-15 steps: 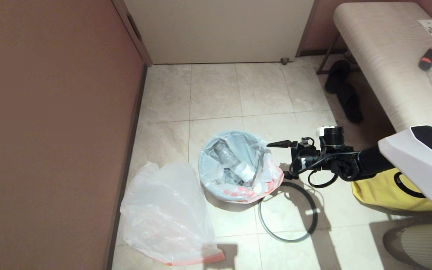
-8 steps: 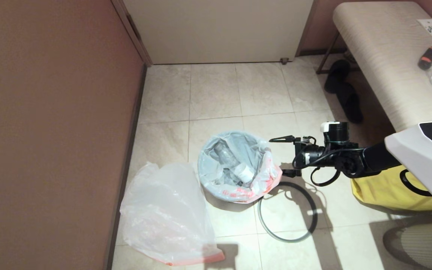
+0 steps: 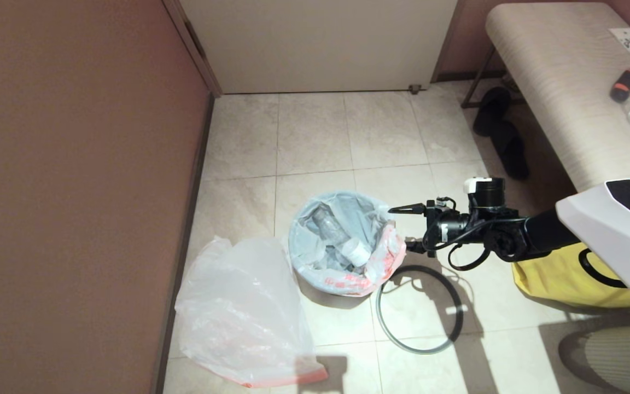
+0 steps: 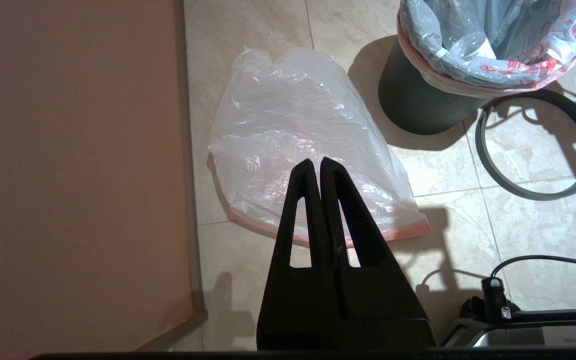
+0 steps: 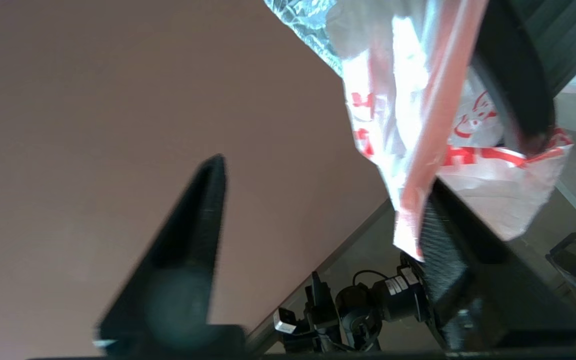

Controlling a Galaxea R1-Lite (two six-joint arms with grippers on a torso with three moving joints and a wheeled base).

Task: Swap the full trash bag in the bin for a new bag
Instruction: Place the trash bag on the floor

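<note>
The small round black plastic bin (image 3: 342,268) stood on the pale tiled floor (image 3: 315,137), lined with the full trash bag (image 3: 348,241), a thin translucent white plastic bag with a pink-red edge and red print whose mouth was folded over the bin's rim and in which clear bottles lay. The right gripper (image 3: 407,226) reached level toward the side of the bin away from the brown wall (image 3: 74,191), its fingers spread apart with nothing clamped between them; one fingertip stood above the bag's overhanging pink edge, the other low beside it, and in the right wrist view that edge hung against the inner face of one finger (image 5: 448,235). A thin grey hoop (image 3: 419,309) lay flat on the floor just beside the bin, under the right arm. The new bag (image 3: 244,314), a crinkled translucent white plastic bag with a pink-red band, lay flat between the bin and the wall. The left gripper (image 4: 316,167) hung parked above the new bag, its fingers pressed together on nothing. A yellow fabric bag (image 3: 561,279) sat beyond the hoop from the bin.
</note>
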